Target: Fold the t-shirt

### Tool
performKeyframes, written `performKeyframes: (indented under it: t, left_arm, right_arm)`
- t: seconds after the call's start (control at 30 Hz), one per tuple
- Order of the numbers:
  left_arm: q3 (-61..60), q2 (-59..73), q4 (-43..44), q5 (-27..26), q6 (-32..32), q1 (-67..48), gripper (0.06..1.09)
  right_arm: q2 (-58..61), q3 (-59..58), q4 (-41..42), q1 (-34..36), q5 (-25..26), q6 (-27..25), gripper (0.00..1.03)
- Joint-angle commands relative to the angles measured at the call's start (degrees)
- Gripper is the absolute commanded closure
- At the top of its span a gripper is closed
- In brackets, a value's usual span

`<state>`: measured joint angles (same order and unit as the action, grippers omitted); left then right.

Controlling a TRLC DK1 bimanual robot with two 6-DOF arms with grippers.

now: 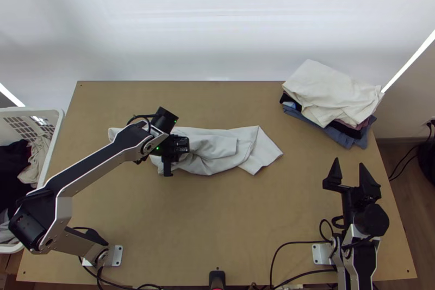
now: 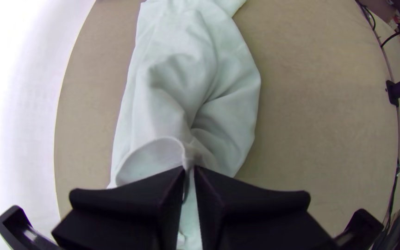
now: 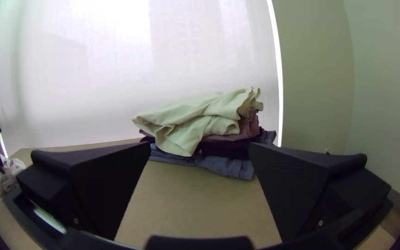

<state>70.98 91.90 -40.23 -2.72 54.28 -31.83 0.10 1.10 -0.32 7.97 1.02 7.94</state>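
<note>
The fingers of the left gripper, in the left wrist view, stand nearly together, with a narrow ridge of the t-shirt pinched between their tips. A curved hem or opening arches just beside that pinch. The shirt's long axis runs straight away from the tips, so the fingers close across its width rather than along it — the relation that the coming move seems to turn on.

In the top view, the shirt lies bunched and creased in a long strip on the tabletop, roughly parallel to the near edge. The left gripper is over its left part; a short piece pokes out to the left of the gripper, while the greater stretch lies to the right and ends in flat, angled corners. The left arm is clearly the nearer. The right gripper is well apart, beyond the shirt's right end and closer to the near edge. If the left lifts or draws the cloth across its long axis, the layers might spread; a pull along that axis would probably just tighten the strip. It looks like early work, more straightening than folding.

In the right wrist view, the fingers are wide apart with nothing between them. They face the stack of folded clothes, while the shirt lies far off to one side, beside the other arm's gripper.
</note>
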Motion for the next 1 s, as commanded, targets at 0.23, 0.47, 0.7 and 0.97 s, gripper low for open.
performKeyframes:
  t: [0.23,0.47,0.7,0.97]
  left_arm:
    - [11.5,-5.6,0.1,-4.1,-21.3,9.1,1.05]
    - [6.5,-15.3,-0.1,-6.5,-27.3,23.9,1.05]
    - [-5.9,-26.2,0.4,-9.9,-29.1,39.6,1.05]
    - [-18.9,-32.0,1.2,-7.0,-37.6,43.9,1.05]
  right_arm:
    - [-0.2,-0.6,-0.4,0.3,0.5,0.7,0.04]
    - [-0.2,-0.6,-0.4,0.3,0.5,0.7,0.04]
    - [-0.2,-0.6,-0.4,0.3,0.5,0.7,0.04]
    - [-0.2,-0.6,-0.4,-1.6,0.5,0.7,0.04]
